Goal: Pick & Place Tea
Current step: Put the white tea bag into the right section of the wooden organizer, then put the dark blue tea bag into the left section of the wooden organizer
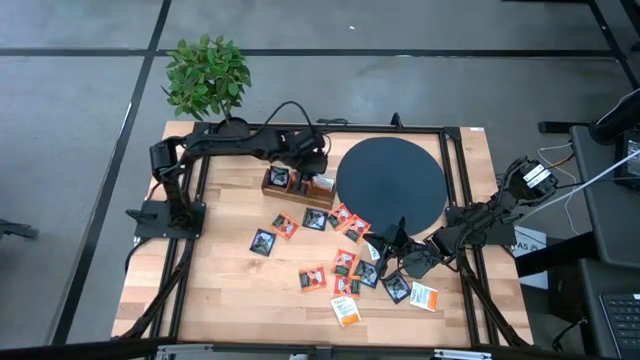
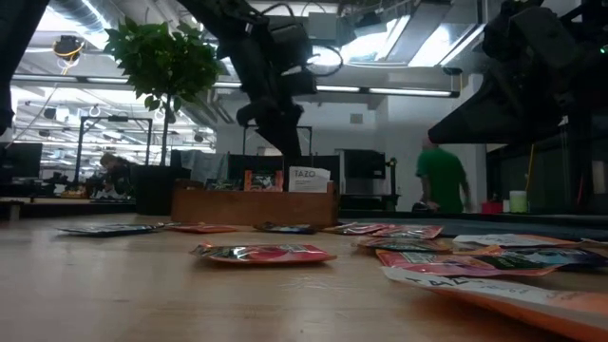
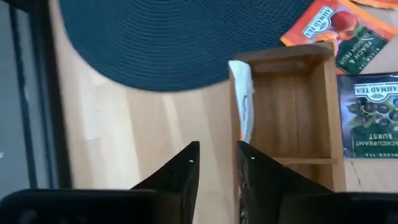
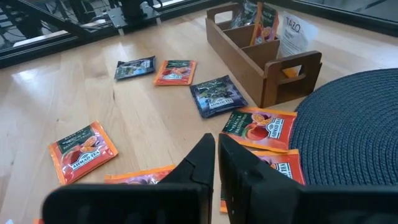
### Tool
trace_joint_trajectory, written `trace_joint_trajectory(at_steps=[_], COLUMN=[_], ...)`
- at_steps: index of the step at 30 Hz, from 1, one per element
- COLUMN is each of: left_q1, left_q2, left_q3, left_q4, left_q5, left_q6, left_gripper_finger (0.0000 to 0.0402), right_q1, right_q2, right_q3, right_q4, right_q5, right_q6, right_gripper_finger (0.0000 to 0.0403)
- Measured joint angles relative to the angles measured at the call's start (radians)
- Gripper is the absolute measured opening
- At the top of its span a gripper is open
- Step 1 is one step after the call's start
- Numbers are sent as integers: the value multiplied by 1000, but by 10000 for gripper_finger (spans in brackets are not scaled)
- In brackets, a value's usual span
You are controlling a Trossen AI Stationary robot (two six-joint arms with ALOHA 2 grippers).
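— Since the tabletop (image 1: 225,280) is covered with sachets, how much of the sorting can be called done?

— Little, it is judged. A few sachets are seen standing in the wooden compartment tray (image 1: 297,187), above centre in the high view: a dark one (image 1: 279,179) in its left end, and a white TAZO sachet (image 3: 242,102) leaning against the long side wall of the end compartment nearest the black woven disc (image 1: 390,183).

— And the left tool?

— The left tool (image 3: 217,163) is held just above that white sachet, its fingers parted by a narrow gap with nothing pinched between them; the sachet appears to have been let go into the tray.

— What is left?

— Roughly a dozen sachets are scattered flat across the lower middle of the high view, among them a red-orange peach sachet (image 4: 81,149) and a dark blackcurrant one (image 4: 217,95).

— The right tool?

— The right tool (image 4: 216,158) is poised low over the sachets beside the disc, fingers pressed almost together, and nothing is seen gripped.
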Motion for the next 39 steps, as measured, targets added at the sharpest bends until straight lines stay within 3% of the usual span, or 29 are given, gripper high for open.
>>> trace_joint_trajectory(at_steps=[11, 21, 28, 33, 39], left_q1=[-11, -114, -173, -209, -278], left_q2=[-72, -281, -407, -441, -497], left_q3=[0, 0, 0, -7, -159], left_q4=[5, -19, -164, -259, -194], left_q5=[-122, -179, -133, -39, -32], left_q6=[23, -24, -168, -263, -335], left_gripper_finger=[102, 73, 24, 4, 1], right_q1=[0, 0, 0, 0, 0], right_q2=[0, 0, 0, 0, 0], right_q3=[0, 0, 0, 0, 0], right_q4=[-1, -3, -3, -3, -3], right_q5=[2, 2, 1, 0, 0], right_q6=[0, 0, 0, 0, 0], right_gripper_finger=[26, 26, 26, 26, 26])
